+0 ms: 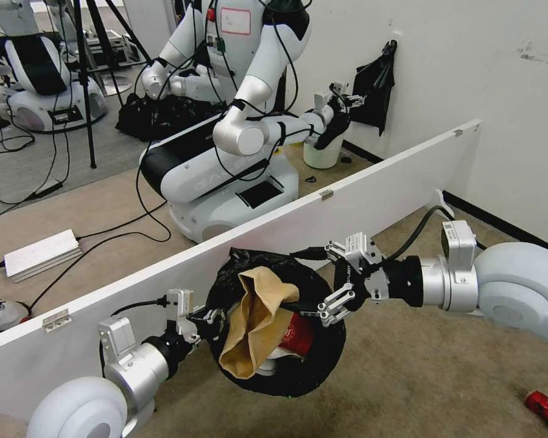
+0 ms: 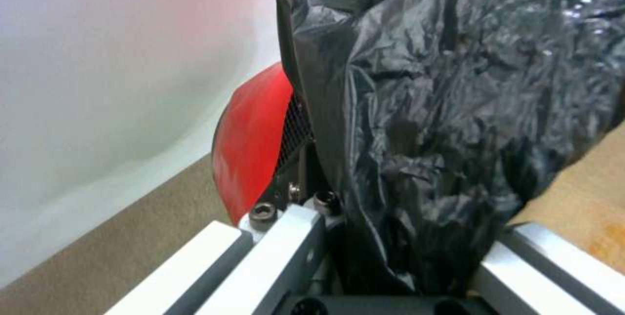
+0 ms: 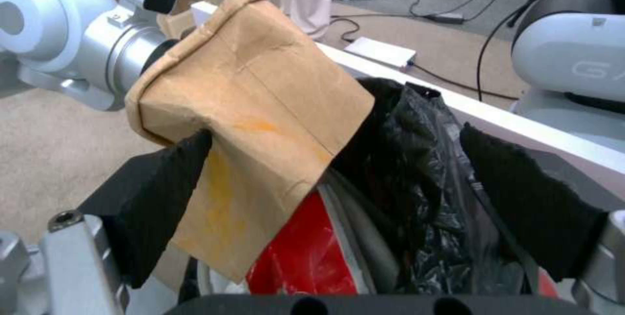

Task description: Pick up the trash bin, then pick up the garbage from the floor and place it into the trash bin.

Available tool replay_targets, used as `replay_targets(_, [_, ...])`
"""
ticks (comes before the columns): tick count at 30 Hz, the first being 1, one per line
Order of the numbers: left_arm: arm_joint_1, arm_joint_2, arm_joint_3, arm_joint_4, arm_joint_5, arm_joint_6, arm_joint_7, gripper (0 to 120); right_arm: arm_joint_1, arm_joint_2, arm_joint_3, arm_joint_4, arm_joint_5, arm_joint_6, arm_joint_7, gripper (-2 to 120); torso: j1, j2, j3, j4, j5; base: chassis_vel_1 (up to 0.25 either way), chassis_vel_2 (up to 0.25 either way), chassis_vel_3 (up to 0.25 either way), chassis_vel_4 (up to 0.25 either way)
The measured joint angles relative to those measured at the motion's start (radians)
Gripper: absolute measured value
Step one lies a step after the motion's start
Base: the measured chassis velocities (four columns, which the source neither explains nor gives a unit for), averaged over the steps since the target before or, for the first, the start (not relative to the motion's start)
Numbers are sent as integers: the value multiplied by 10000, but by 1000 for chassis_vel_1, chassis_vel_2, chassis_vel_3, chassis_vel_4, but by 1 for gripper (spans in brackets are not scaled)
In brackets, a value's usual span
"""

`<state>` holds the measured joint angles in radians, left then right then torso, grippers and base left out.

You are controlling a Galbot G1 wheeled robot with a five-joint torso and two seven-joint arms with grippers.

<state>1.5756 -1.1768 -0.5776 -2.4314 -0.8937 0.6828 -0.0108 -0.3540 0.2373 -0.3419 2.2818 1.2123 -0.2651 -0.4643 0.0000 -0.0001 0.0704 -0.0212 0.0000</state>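
Bin (image 1: 298, 371): red, black-lined, held off the carpet (image 1: 420, 377) before a white board (image 1: 347, 207), mouth tipped toward the camera. Left gripper (image 1: 204, 316): clenched on the bin's rim and liner (image 2: 423, 124). Right gripper (image 1: 323, 283): spread wide at the opposite rim, grasping nothing. Paper bag (image 1: 256, 322): tan, drooping out over the rim. Red cup (image 1: 295, 334): inside. Red can (image 1: 545, 409): on the carpet, well apart.

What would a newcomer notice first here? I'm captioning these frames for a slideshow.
First, the trash bin, held off the carpet in the middle of the head view, its black liner gripped by the left pincer, with a tan paper bag sticking out of it. The right pincer sits open at the bin's rim beside the bag. Behind the white partition stands another white robot.
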Motion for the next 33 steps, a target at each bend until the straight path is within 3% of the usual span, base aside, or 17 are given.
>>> replay_targets(33, [187,223,-218,-77,-940,117,-479,0,-216,-19,138,-288,-76,89,33,98,0,1,0,0,0,0,0,0,0])
